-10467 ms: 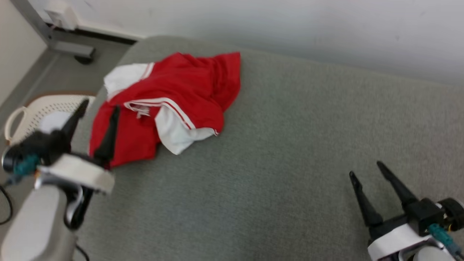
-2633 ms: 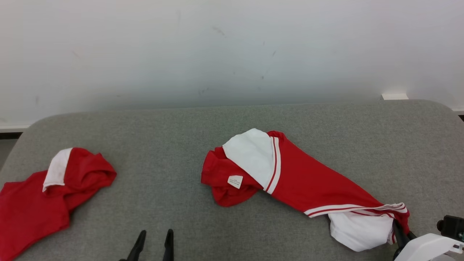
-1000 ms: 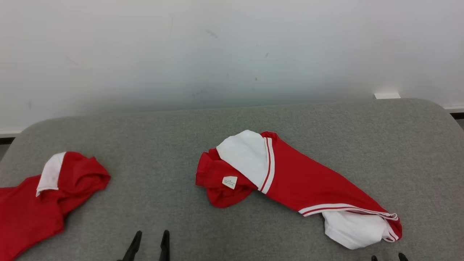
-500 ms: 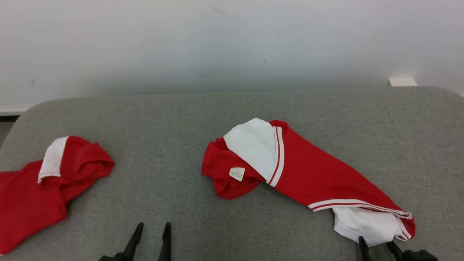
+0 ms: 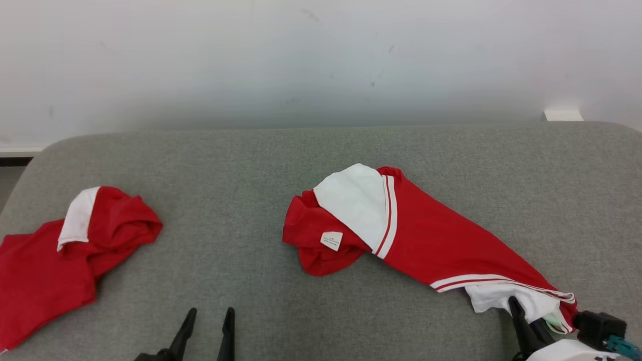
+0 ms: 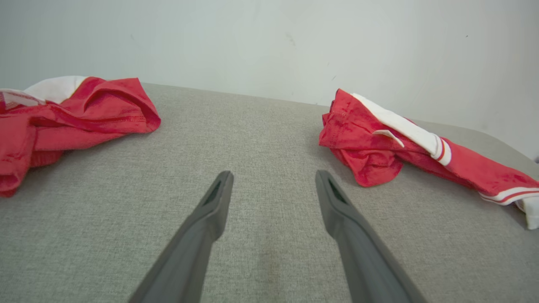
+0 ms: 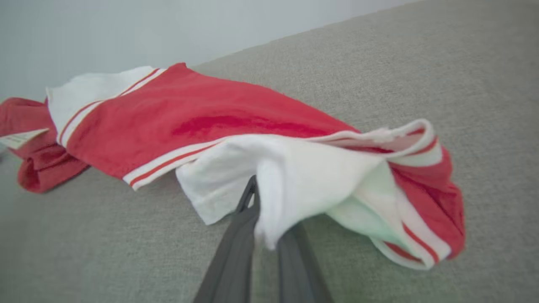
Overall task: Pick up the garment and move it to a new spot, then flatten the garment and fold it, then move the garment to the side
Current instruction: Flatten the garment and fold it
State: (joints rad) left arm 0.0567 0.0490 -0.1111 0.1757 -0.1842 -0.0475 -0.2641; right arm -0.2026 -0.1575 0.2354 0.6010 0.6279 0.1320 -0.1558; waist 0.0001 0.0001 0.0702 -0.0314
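At the right end of the grey table's (image 5: 251,165) near edge, my right gripper (image 7: 269,223) is pinched narrow on a fold of white cloth. That fold is the tail end of the garment (image 5: 426,240), and the right wrist view shows it lifted between the two dark fingers.

The garment is red with white panels and striped trim. It lies as a long, twisted band on the table. Its long axis runs on a diagonal, from the held tail at the table's near right up to a bunched red end around the table's middle. A small white label (image 5: 331,240) shows on that bunched end.

My left gripper (image 5: 210,311) sits at the table's near edge, left of centre. Its fingers are parted with nothing between them, and they point toward the table's far edge. The bunched end lies ahead of it and to its right, well apart.

A second red garment (image 5: 65,250) lies crumpled at the table's left end.

I judge the left arm the nearer one to the free bunched end, so spreading the cloth flat likely depends on that arm reaching across to it.
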